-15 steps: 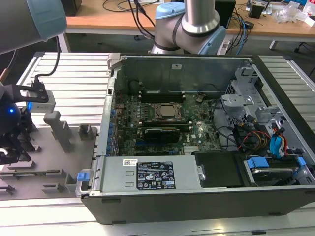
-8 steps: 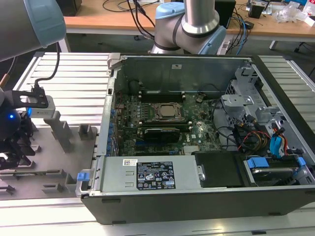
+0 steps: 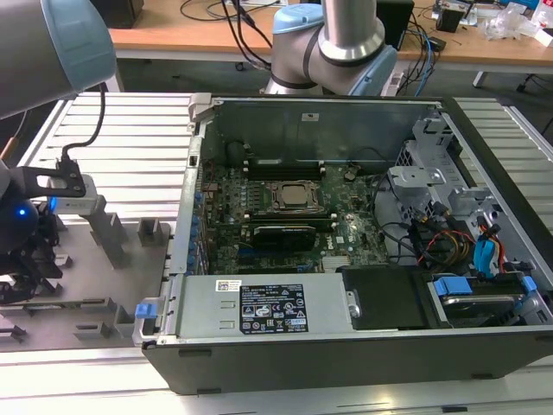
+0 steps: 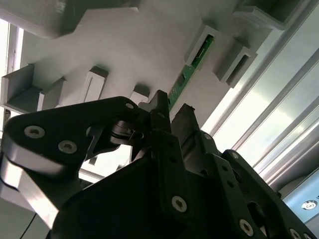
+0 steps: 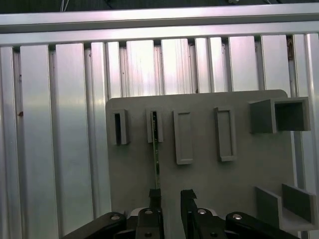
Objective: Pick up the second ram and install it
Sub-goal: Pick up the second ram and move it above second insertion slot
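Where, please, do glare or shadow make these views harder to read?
First wrist view: the aluminium slats glare brightly, while the second ram shows as a thin dim edge. Second wrist view: the gripper is a dark, backlit silhouette. Exterior view: the computer case interior lies in shade.

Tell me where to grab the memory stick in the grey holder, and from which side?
Pinch the memory stick across its two flat faces, on the free stretch outside the slotted bracket of the holder. Come straight down from above: it stands on its short end, so the other short end faces up. The open tool is at one end of it.
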Motion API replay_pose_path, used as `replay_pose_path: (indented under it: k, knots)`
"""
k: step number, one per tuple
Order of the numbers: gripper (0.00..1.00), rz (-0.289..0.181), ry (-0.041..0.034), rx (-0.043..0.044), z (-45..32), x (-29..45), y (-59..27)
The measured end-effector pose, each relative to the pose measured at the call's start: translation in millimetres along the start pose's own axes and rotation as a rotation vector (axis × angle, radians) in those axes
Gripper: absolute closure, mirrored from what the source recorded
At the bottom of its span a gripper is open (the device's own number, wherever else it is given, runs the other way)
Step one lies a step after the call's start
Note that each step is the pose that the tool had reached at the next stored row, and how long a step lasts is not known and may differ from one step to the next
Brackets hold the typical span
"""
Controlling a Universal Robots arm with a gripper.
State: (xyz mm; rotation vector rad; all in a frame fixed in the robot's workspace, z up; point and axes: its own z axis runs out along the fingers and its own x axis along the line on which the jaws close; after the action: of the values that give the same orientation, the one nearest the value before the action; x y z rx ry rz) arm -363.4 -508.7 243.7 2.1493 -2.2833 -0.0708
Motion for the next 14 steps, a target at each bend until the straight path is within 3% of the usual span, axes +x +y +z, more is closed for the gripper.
replay_pose_path:
  k: [14]
  knots:
    - [0.70,0.000,0.0001,0.0000,12.1,1.1,-0.1]
